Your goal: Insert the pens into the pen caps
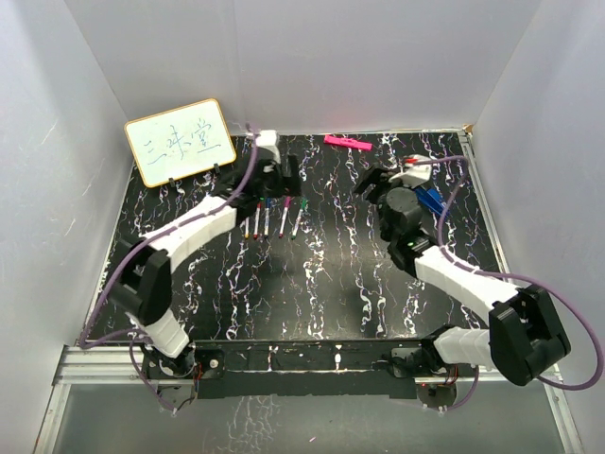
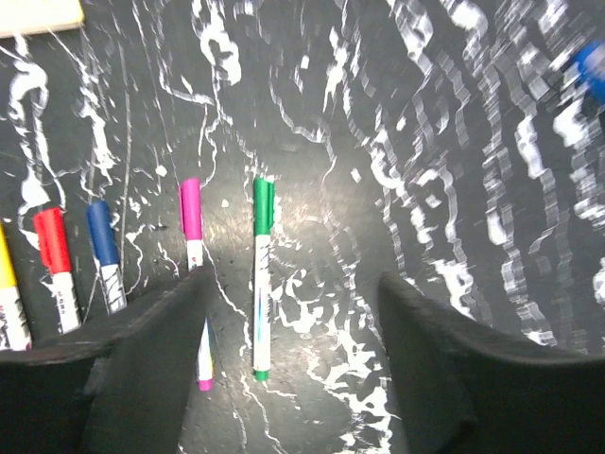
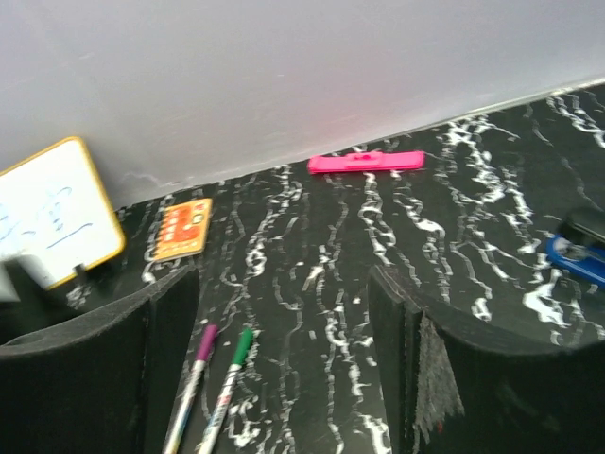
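The pens [image 1: 274, 218] lie side by side on the black marbled table, each white barrel wearing a coloured cap. In the left wrist view I see the green pen [image 2: 261, 284], its green cap [image 2: 263, 203], the purple pen [image 2: 193, 236], the blue pen [image 2: 104, 255], the red pen [image 2: 55, 260] and the edge of a yellow pen [image 2: 6, 293]. My left gripper [image 2: 293, 350] [image 1: 282, 176] hovers open over them, the green pen lying free between its fingers. My right gripper [image 3: 284, 359] [image 1: 371, 184] is open and holds nothing, with the purple pen [image 3: 192, 388] and green pen [image 3: 230, 383] just inside its left finger.
A flat pink bar [image 3: 367, 162] [image 1: 347, 143] lies by the back wall. An orange square block [image 3: 181, 228] sits near the small whiteboard [image 1: 180, 140] at the back left. A blue and black object [image 3: 579, 248] [image 1: 428, 200] lies at the right. White walls enclose the table.
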